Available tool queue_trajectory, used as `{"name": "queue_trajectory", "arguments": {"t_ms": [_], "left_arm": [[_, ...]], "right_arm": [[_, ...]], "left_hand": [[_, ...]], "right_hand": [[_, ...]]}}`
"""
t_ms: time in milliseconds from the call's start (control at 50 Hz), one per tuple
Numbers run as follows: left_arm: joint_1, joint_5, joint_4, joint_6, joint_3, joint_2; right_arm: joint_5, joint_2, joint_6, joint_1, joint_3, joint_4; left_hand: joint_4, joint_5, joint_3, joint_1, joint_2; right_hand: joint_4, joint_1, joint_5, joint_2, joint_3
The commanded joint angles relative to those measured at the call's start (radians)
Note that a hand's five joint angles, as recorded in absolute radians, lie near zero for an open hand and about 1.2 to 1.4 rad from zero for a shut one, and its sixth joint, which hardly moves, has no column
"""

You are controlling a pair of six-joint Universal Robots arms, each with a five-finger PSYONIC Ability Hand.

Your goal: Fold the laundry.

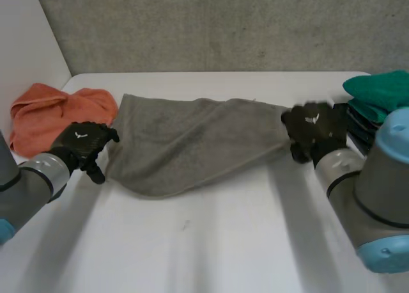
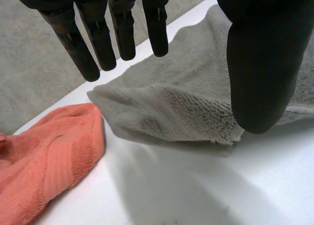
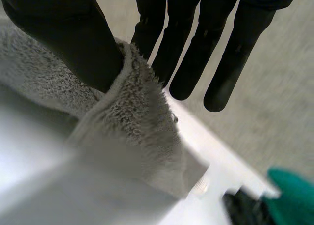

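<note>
Head view: grey towel [image 1: 192, 142] stretched across the white table [image 1: 223, 242], left hand [image 1: 82, 142] at one end, right hand [image 1: 313, 130] at the other, orange towel [image 1: 45, 117] beside the left one.

Left wrist view: fingers [image 2: 100, 43] straight, thumb [image 2: 260, 63] well apart; the towel corner just lies under them, not gripped.

Right wrist view: thumb and fingers [image 3: 181, 53] pinching the towel's edge, which is lifted off the table.

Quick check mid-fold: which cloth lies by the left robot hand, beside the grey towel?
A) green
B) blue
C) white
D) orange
D: the orange cloth lies crumpled beside the left robot hand at the grey towel's end, while the green cloth sits over by the right arm.
</note>
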Motion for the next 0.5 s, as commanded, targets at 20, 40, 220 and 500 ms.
{"name": "queue_trajectory", "arguments": {"t_ms": [20, 40, 220, 500], "left_arm": [[-0.069, -0.047, 0.015, -0.003, 0.028, -0.067], [-0.087, -0.054, 0.013, -0.005, 0.037, -0.080], [-0.203, -0.090, 0.027, -0.002, 0.078, -0.136], [-0.333, -0.328, 0.085, 0.011, 0.224, -0.280]], "right_arm": [[-0.021, -0.144, 0.013, 0.038, -0.089, 0.087], [-0.023, -0.155, 0.016, 0.043, -0.100, 0.101], [0.005, -0.145, 0.005, 0.071, -0.245, 0.184], [0.048, -0.129, 0.040, 0.062, -0.403, 0.250]], "left_hand": [[0.007, 0.012, -0.002, -0.012, -0.002], [-0.001, 0.004, -0.010, -0.021, -0.011], [-0.037, -0.032, -0.046, -0.056, -0.046], [-0.013, -0.008, -0.022, -0.033, -0.023]], "right_hand": [[0.207, 0.264, 0.228, 0.228, 0.222], [0.207, 0.264, 0.228, 0.228, 0.222], [0.207, 0.264, 0.228, 0.228, 0.222], [0.207, 0.264, 0.228, 0.228, 0.222]]}}
